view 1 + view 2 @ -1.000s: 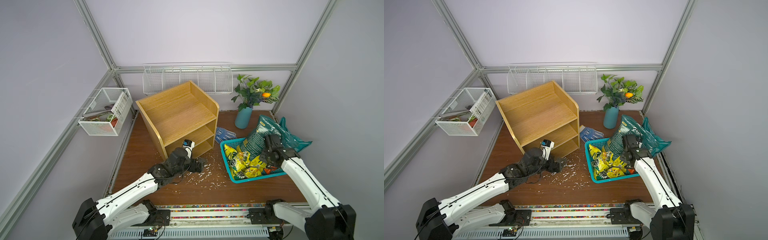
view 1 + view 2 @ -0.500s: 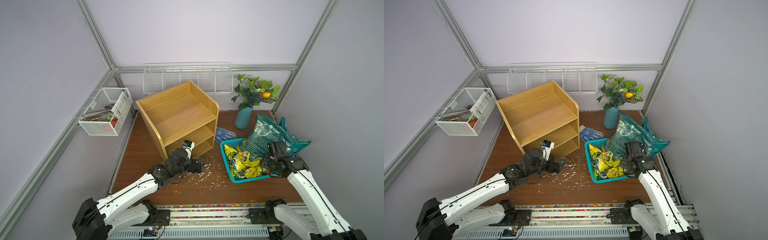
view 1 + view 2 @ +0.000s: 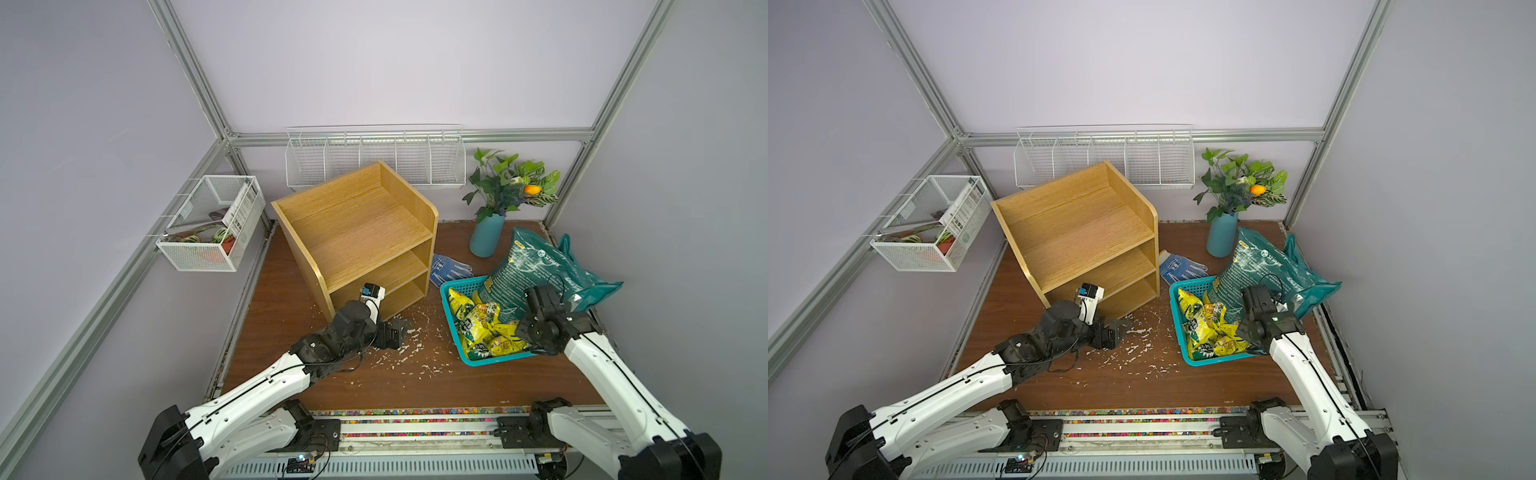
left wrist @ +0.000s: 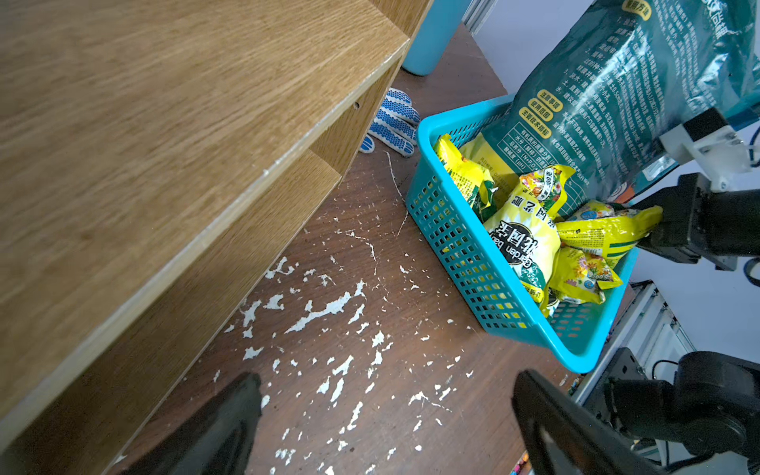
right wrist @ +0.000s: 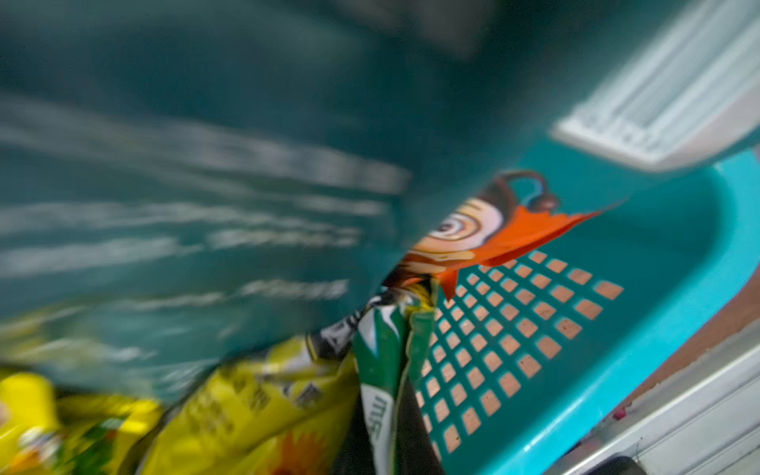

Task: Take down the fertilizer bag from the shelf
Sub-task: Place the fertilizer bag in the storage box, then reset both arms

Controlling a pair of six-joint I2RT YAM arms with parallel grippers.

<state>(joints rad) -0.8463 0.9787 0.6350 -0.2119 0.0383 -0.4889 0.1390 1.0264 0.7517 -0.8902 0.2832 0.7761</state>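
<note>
Backed away from the bag since the earlier frames, the right gripper (image 3: 521,330) sits over the near corner of the turquoise basket (image 3: 453,324). Its jaws are together, with the tips beside the yellow packets (image 3: 478,328); whether they pinch one I cannot tell. The fertilizer bag (image 3: 528,266) is off the shelf (image 3: 357,224), foot in the basket, leaning out over its far rim. It looks heavy, soft and slick-filmed, so a flat sealed edge should grip better than the bulging face. The left gripper (image 4: 386,411) hangs parted and empty before the shelf. Both top views show every tier bare. The left wrist view shows the bag's printed panel, and the right wrist view is blurred.
</note>
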